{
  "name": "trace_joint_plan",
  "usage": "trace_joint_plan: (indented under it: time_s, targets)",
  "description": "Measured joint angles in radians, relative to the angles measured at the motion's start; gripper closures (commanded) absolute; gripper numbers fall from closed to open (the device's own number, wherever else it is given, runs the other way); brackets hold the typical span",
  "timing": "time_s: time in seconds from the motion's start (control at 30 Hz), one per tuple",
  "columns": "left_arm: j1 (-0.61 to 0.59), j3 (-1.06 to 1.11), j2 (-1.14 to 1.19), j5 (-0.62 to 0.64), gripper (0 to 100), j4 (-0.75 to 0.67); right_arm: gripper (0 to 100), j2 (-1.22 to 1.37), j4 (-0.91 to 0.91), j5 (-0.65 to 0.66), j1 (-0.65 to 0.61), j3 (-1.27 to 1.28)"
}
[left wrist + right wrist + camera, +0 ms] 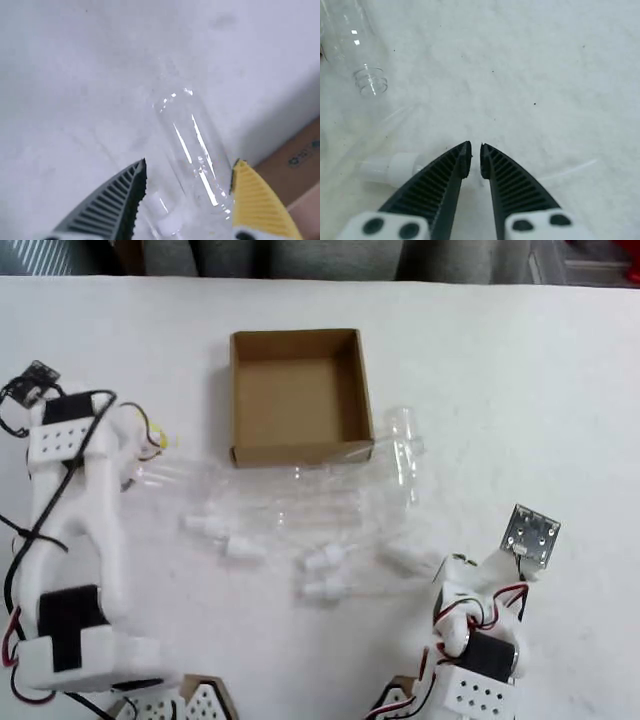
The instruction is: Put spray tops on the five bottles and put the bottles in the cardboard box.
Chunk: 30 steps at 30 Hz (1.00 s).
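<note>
On the white tabletop [520, 370], my left fingers [107, 207], one grey and one yellow, stand wide apart on either side of a clear bottle [192, 145]. The bottle lies on its side near the front left corner of the cardboard box [295, 390]. The yellow finger is right at the bottle's wall, though I cannot tell if it touches. A strip of tabletop shows between the grey finger and the bottle.

The box sits open-topped at the middle of the tabletop. A second bottle [405, 452] lies just off its right front corner, and more bottles [320, 505] lie on their sides in front of it. Loose spray tops [243, 546] are scattered among them, nearer to my arms.

My right fingers [440, 185], both black, are drawn almost together, with a thin slit left between the tips. They grip nothing and hang over bare tabletop. A white spray top [395, 167] lies just beside them. Farther off lies an uncapped bottle [352, 45], its threaded neck turned toward them.
</note>
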Motion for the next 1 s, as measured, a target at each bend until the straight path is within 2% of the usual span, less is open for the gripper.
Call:
trace_joint_plan:
  time_s: [0.27,0.5,0.73,1.0]
  targets:
    - [0.029,0.219,-0.132,0.009,72,-0.192,98.1,0.000,0.000,0.000,0.000,0.000]
    - [0.029,0.216,-0.008,0.009,72,-0.207,98.1,0.000,0.000,0.000,0.000,0.000]
    - [0.034,0.110,0.144,0.051,72,-0.216,98.1,0.000,0.000,0.000,0.000,0.000]
    - [0.014,0.083,0.213,0.061,72,-0.236,98.1,0.000,0.009,0.000,0.000,0.000]
